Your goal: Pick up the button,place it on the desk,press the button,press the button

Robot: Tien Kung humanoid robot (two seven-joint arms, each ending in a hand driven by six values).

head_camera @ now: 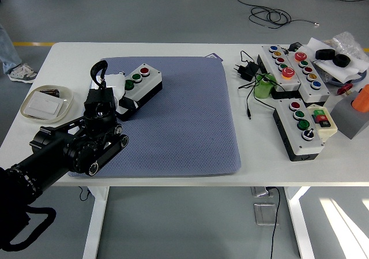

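Observation:
The button box (140, 86), white-topped with a black base, lies at an angle on the blue mat (184, 120) near its back left. It carries a red button (145, 71) and two green buttons (136, 77). My left arm comes in from the lower left. My left hand (113, 87) sits at the box's left end, touching or nearly touching it. Its black thumb (98, 71) curls up clear of the box and the fingers are closing on the box's left end. All three buttons are uncovered. My right arm is out of view.
A white dish (46, 102) with a card stands left of the mat. On the right are several other button boxes (300, 126), a green cylinder (265, 87), a black adapter (248, 70) with cables, and an orange object (362, 97). A person's shoe (22, 72) shows at the far left.

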